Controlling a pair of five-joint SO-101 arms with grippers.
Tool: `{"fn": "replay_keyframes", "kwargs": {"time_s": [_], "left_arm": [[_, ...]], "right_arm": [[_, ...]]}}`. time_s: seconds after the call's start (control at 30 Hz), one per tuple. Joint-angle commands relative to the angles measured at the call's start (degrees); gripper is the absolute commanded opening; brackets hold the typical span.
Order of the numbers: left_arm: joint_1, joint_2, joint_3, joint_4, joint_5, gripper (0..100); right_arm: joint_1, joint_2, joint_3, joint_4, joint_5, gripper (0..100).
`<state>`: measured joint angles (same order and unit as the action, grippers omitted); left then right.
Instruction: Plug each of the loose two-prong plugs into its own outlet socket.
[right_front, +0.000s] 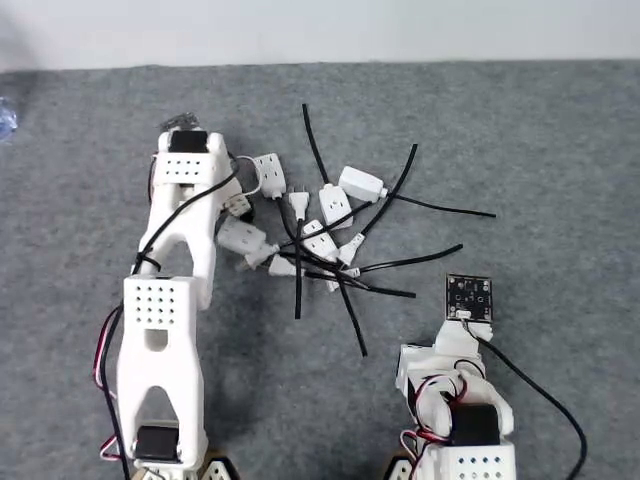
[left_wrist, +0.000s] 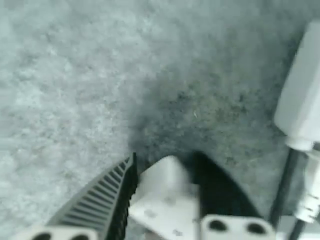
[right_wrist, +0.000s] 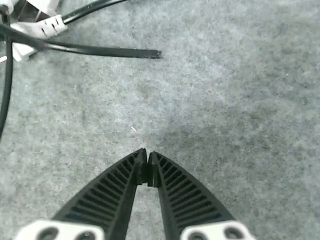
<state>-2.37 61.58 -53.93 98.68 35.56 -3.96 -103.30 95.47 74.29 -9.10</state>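
Grey mat (right_front: 560, 150) stretches wide right of tangled plugs (right_front: 333, 205).

No text, number, label or sign could be read in any view. Pale specks were noted on the small black square circuit board (right_front: 469, 297) at the wrist of one arm, but they are too small to be made out as characters. The white plastic arm shells (right_front: 160, 300) were checked, and no legible print was found.
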Motion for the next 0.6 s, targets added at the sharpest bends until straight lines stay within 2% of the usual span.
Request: {"fn": "replay_keyframes", "kwargs": {"time_s": [0.0, 0.3, 0.43, 0.57], "left_arm": [[0.3, 0.2, 0.3, 0.8, -1.9, 3], [-0.1, -0.3, 0.0, 1.8, -2.1, 1], [-0.2, -1.8, -4.1, 2.0, -2.3, 1], [-0.2, -6.2, -4.2, 2.0, -7.6, 8]], "right_arm": [[0.1, -0.6, 1.0, 0.7, 0.3, 0.9], [0.1, -0.6, 1.0, 0.7, 0.3, 0.9], [0.1, -0.6, 1.0, 0.7, 0.3, 0.9], [0.1, -0.6, 1.0, 0.7, 0.3, 0.9]]}}
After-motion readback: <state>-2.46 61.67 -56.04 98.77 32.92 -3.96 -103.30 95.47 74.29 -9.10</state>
